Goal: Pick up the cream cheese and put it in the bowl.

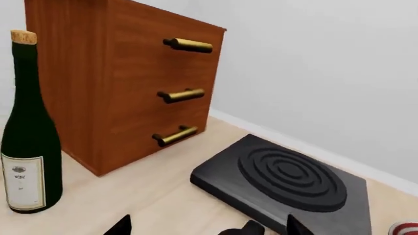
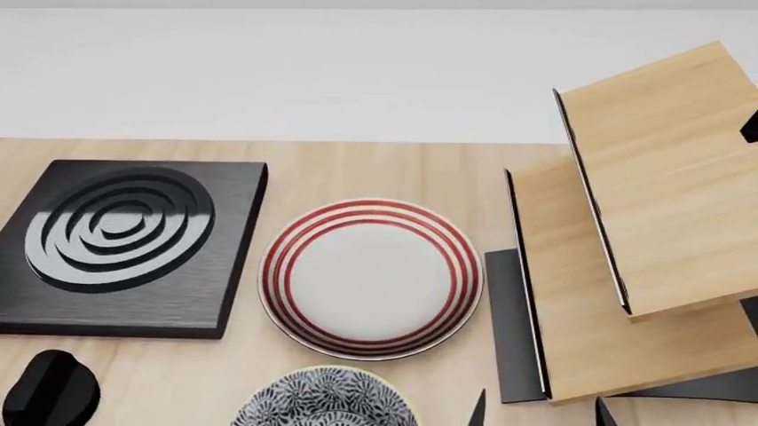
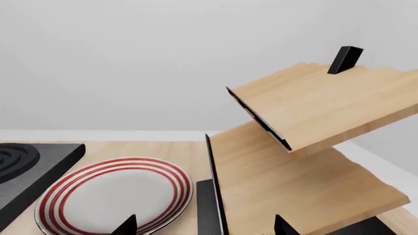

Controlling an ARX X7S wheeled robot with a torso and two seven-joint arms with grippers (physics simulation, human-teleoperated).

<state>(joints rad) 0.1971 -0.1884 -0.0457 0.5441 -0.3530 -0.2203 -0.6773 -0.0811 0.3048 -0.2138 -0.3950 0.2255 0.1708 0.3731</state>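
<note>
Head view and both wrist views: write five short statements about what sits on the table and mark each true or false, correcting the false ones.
1. The plate has red rings. True.
2. The black stove slab lies right of the plate in the head view. False: it lies left of it.
3. The wine bottle stands upright beside the wooden drawer cabinet. True.
4. The cream cheese lies in the bowl. False: no cream cheese shows in any view, and only the bowl's far edge is in frame.
5. The wooden two-tier shelf holds a cup. False: the shelf surfaces that show are bare.
</note>
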